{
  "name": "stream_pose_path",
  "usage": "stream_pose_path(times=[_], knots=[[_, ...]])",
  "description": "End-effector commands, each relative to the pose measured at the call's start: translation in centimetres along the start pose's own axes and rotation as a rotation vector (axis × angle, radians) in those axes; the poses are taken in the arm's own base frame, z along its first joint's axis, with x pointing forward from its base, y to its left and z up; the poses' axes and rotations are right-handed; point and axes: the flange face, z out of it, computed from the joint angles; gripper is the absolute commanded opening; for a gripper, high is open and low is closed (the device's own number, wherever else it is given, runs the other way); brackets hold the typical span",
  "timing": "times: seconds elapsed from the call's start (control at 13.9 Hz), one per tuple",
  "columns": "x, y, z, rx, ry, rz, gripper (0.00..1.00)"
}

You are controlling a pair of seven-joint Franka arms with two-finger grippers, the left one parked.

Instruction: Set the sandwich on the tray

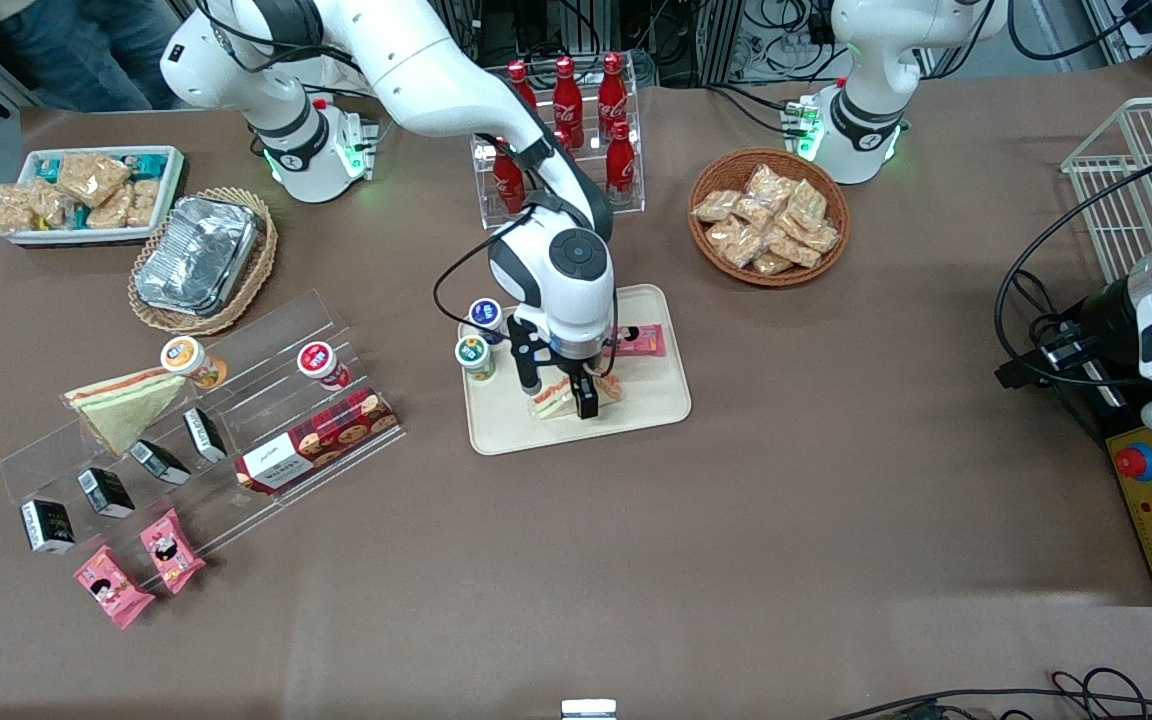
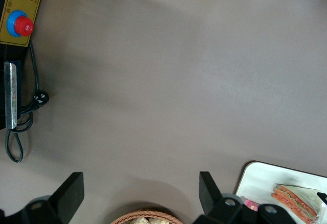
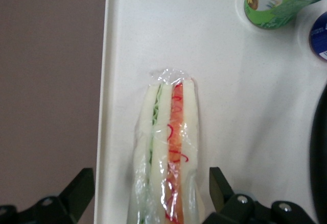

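Sandwich placement looks nearly done: the triangular white-bread sandwich in clear wrap [image 3: 166,152] lies on the large cream-beige plastic tray [image 1: 641,405], beside a green-labelled cup [image 1: 475,357]. The right arm's gripper [image 1: 558,393] hangs just above it, fingers [image 3: 76,188] spread apart and clear of the wrap. Next, I judge, a straight lift away.

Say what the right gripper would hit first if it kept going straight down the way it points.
Probably the sandwich: the gripper points down with open fingers on either side of it, over the tray. Whether the sandwich already rests there is unclear.
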Motion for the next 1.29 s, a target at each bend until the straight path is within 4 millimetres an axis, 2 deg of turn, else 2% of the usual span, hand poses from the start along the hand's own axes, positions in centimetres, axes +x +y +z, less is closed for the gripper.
stream_pose_path(times=[0.0, 0.14, 0.29, 0.5, 0.58, 0.79, 0.94, 1.22], knots=[[0.1, -0.2, -1.8, 0.008, -0.004, -0.025, 1.00], [0.2, -0.2, -4.5, -0.016, -0.018, -0.051, 1.00], [0.5, 0.0, -8.3, -0.041, -0.035, -0.091, 1.00], [1.1, 0.4, -15.2, -0.045, -0.072, -0.246, 1.00], [1.6, 0.4, -18.1, -0.032, -0.097, -0.317, 1.00], [4.9, 0.2, -25.1, -0.010, -0.130, -0.489, 1.00], [6.7, 1.0, -27.6, -0.040, -0.058, -0.674, 1.00], [12.0, 2.0, -33.7, -0.075, -0.096, -0.899, 1.00]])
